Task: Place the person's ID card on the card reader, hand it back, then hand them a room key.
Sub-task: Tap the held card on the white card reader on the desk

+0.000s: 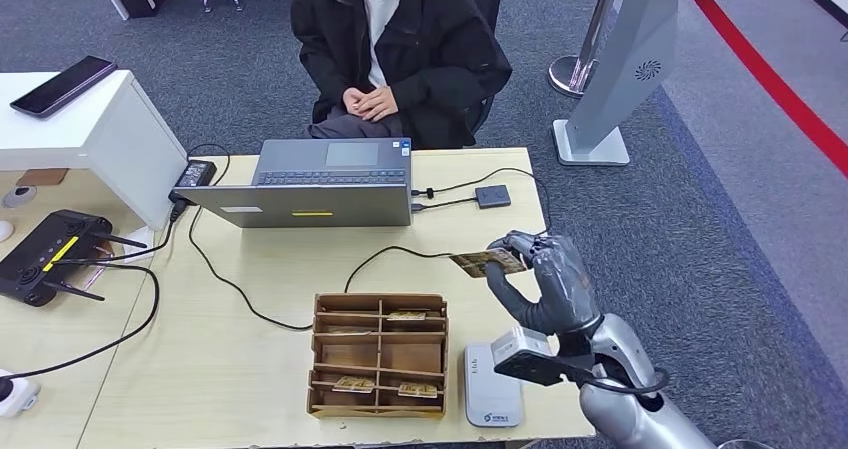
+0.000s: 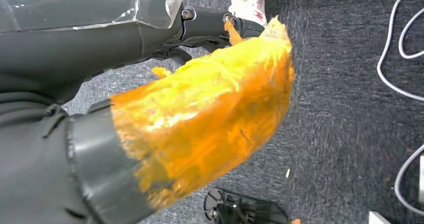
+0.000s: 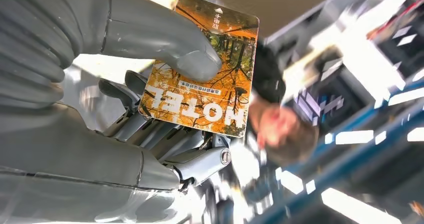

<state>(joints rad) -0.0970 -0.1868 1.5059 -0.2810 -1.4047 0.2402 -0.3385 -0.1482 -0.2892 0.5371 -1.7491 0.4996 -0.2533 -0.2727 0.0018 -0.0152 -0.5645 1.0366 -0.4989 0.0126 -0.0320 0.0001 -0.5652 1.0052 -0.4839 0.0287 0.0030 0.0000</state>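
My right hand (image 1: 548, 281) is raised over the right part of the table and pinches an orange room key card (image 1: 487, 262) between thumb and fingers. The right wrist view shows that key card (image 3: 202, 69) close up, printed HOTEL, with the thumb (image 3: 165, 39) pressed on its face. A white card reader (image 1: 490, 384) lies flat near the table's front edge, just below my hand. The person (image 1: 395, 44) in a black jacket sits behind the table, hands folded in the lap. In the left wrist view my left hand (image 2: 220, 27) hangs over the carpet.
A brown cardboard organiser (image 1: 378, 354) with several key cards stands left of the reader. An open laptop (image 1: 318, 181) and a small black box (image 1: 492, 196) with cables sit at the far side. A router (image 1: 45, 254) lies at left.
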